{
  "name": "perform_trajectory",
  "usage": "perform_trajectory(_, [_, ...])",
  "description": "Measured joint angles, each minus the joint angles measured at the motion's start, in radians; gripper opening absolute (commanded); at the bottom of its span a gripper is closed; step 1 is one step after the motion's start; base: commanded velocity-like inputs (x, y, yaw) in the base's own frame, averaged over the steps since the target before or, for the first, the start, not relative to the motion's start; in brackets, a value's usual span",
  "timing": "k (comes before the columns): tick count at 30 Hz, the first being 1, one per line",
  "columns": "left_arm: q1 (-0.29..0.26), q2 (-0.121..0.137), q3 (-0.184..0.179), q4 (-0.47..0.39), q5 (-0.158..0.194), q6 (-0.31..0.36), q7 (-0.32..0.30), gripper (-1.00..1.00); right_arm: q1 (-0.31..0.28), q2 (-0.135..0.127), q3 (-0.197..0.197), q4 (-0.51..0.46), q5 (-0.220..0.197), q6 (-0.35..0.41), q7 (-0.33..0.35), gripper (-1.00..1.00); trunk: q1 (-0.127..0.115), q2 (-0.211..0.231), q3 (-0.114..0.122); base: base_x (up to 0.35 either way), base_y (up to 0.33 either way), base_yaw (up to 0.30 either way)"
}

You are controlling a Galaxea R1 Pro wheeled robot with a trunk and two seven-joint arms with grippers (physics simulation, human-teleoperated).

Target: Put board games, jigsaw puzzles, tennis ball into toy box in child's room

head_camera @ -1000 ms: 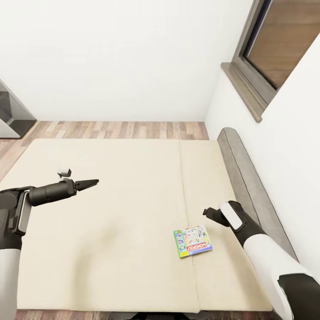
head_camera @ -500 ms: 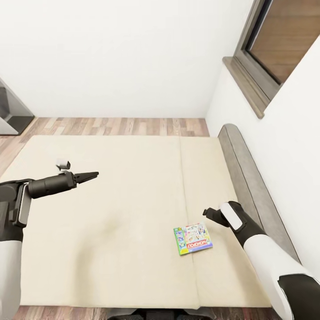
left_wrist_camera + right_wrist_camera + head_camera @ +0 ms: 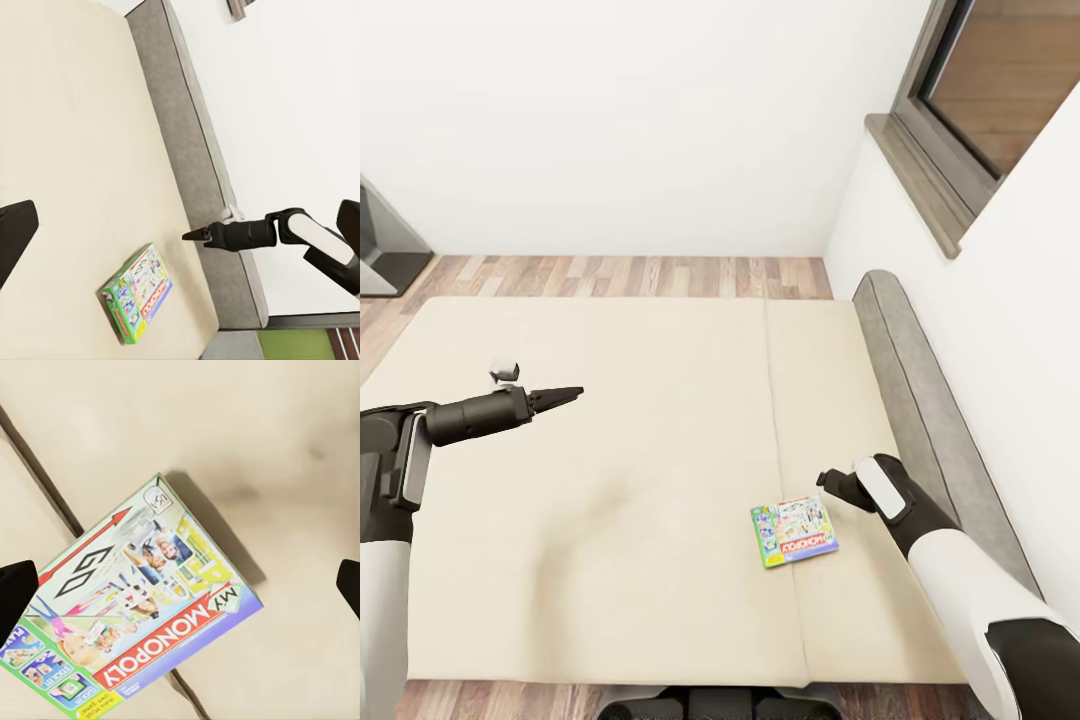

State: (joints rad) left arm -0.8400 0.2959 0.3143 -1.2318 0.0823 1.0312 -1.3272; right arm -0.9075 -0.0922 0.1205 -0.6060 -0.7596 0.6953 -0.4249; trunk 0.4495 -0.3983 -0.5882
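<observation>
head view: a wide bed (image 3: pixel 610 480) with a beige sheet is seen from above, a grey headboard (image 3: pixel 930 420) running along its far right side under a dark-framed window (image 3: pixel 980 90). the right gripper (image 3: pixel 828 481) is held low over the sheet, just beside the headboard. a white-and-green board game (image 3: pixel 793 533) lies flat on the sheet just below and a little to the left of that gripper, apart from it, straddling a seam in the sheet. how far the right gripper's fingers are spread cannot be told from this angle. the left gripper (image 3: pixel 572 393) is held out over the left half of the bed, well apart from the game; its fingers, seen side-on, are spread wide with nothing between them.

left wrist view: the board game (image 3: pixel 137 292) is seen flat on the sheet near the edge by the headboard (image 3: pixel 202 172). the right gripper (image 3: pixel 192 235) is seen above the headboard side of the game, fingers spread wide but seen side-on, nothing held. two dark fingers (image 3: pixel 13 236) of the left gripper are seen at opposite frame edges, wide apart.

right wrist view: the board game (image 3: pixel 135 615) lies directly beneath the right gripper, marked "my monopoly", crossing the seam. two dark fingertips (image 3: pixel 15 592) are seen at opposite frame edges, set wide apart, the game between them in the picture but below them and not gripped.
</observation>
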Motion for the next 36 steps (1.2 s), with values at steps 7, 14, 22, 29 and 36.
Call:
perform_trajectory(7, [0.000,-0.001,-0.001,0.000,0.000,-0.001,0.004,1.00,0.003,0.000,0.001,0.000,0.000,-0.001,0.000,1.00,0.000,0.000,-0.012,0.000,0.000,0.000])
perform_trajectory(14, [0.000,-0.001,-0.024,0.000,0.000,-0.003,0.009,1.00,0.002,0.000,0.000,-0.001,0.000,-0.003,0.001,1.00,0.000,0.000,-0.023,0.000,0.000,0.000])
perform_trajectory(22, [0.000,-0.003,-0.034,0.000,0.000,-0.007,0.012,1.00,-0.006,-0.001,0.001,-0.009,0.001,0.000,0.003,1.00,0.000,0.000,-0.036,0.000,0.000,0.000])
perform_trajectory(29, [0.000,-0.003,-0.035,0.000,0.000,-0.006,0.035,1.00,-0.009,-0.001,0.002,-0.011,0.066,0.002,0.005,1.00,0.000,0.000,-0.048,0.000,0.000,0.000])
perform_trajectory(36, [0.000,-0.003,-0.036,0.000,0.000,-0.006,0.041,1.00,-0.010,0.000,0.001,-0.011,0.187,0.001,0.083,1.00,0.000,0.000,-0.059,0.000,0.000,0.000])
